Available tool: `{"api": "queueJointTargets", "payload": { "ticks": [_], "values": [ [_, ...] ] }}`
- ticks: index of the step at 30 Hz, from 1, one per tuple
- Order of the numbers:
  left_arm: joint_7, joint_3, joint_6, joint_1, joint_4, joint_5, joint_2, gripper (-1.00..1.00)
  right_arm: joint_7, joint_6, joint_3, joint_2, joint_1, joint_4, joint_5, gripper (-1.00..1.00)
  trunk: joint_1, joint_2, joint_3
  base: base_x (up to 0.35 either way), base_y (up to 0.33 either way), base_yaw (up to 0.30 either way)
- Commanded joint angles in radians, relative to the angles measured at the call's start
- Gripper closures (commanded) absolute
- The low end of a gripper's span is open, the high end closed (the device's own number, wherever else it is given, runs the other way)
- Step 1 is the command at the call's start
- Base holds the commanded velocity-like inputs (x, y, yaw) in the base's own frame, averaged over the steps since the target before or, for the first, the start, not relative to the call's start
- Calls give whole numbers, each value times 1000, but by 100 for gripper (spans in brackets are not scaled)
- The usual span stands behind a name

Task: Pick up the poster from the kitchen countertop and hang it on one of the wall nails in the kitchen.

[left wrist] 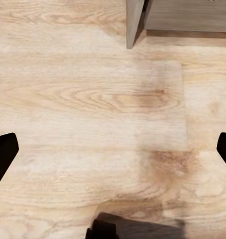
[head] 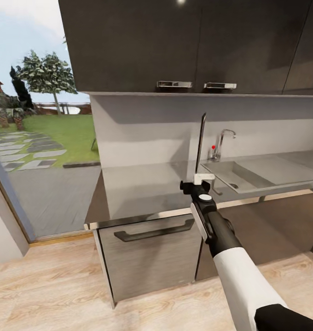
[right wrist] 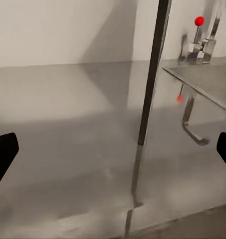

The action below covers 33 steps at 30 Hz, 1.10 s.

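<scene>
the right tool (head: 203,180) grips the poster (head: 201,142) edge-on, upright above the table (head: 142,184), the left tool (left wrist: 113,149) spread over the floor; next: find a wall nail.

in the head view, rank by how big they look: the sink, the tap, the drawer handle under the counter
1. sink
2. drawer handle
3. tap
The tap stands farther from the camera than the handle, so its small look is partly distance.
</scene>
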Motion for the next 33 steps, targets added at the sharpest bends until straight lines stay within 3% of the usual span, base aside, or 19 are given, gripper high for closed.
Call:
{"api": "queueJointTargets", "payload": {
  "ticks": [1,9,33],
  "values": [
    [-8,5,-1,0,-1,0,-1,-100,-15,0,2,0,0,7,4,-100,0,0,-1,117,-80,0],
    [-8,4,-2,0,0,0,0,-100,-37,-15,0,-7,6,23,-87,-100,0,0,-1,150,-118,0],
    [-8,5,-2,0,0,0,-1,-100,-38,-16,0,-8,7,51,-101,-100,0,0,-1,139,-6,0]
  ]
}}
